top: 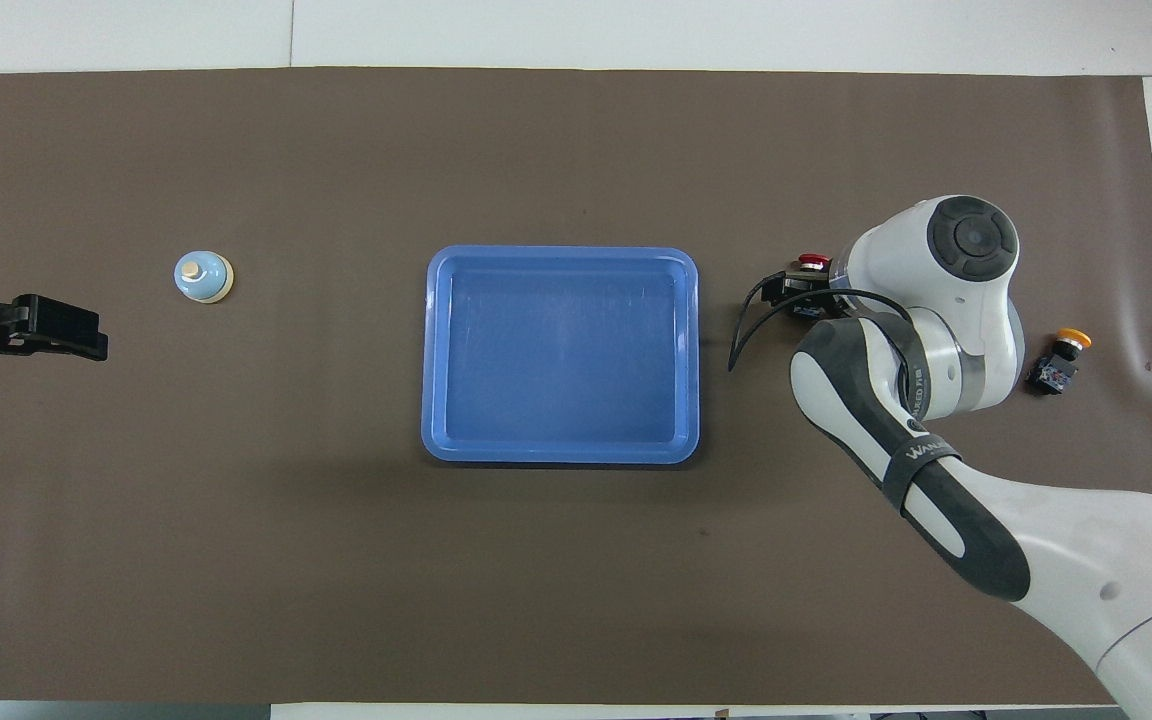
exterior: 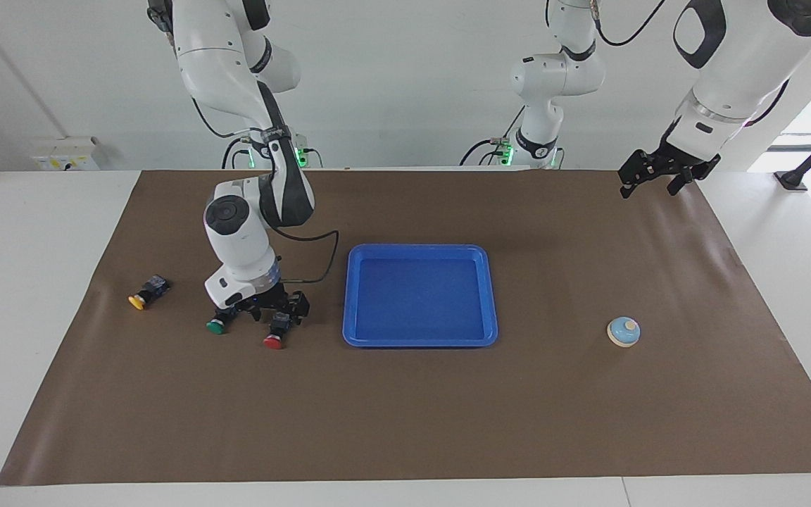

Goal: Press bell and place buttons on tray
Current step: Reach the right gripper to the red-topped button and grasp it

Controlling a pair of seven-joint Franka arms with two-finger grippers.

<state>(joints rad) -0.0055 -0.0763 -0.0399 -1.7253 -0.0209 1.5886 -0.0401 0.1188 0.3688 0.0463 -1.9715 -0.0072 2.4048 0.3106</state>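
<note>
Figure: both views, right arm at work among the buttons.

My right tool (exterior: 265, 310) is down at the surface (exterior: 448, 422), at the right arm's end of it, between the green button (exterior: 216, 326) and the red button (exterior: 273, 341). I cannot tell whether its fingers are open or shut, nor whether they touch either button; in the overhead view the wrist hides the green one altogether and leaves only the red cap visible.

Taking the facing view as a clock dial centred on this tool, the red button lies at about 5 o'clock and the green at about 8 o'clock, both just beside it. Each lies on its side with its long axis running from the black body, nearer the robots, to the cap, which points away from them. The yellow button (exterior: 146, 294) lies apart at 9 o'clock, tipped over as well.

The tray (exterior: 419, 338) sits at 3 o'clock from the tool, near the red button, and holds nothing. All three buttons are on the right arm's side of it, so I judge the carry to be a short sideways move for this arm.

The bell (exterior: 624, 332) stands upright toward the left arm's end of the surface. The left tool (exterior: 662, 171) hangs raised over that end of the surface, fingers spread, waiting; it is the nearer arm for the bell.
</note>
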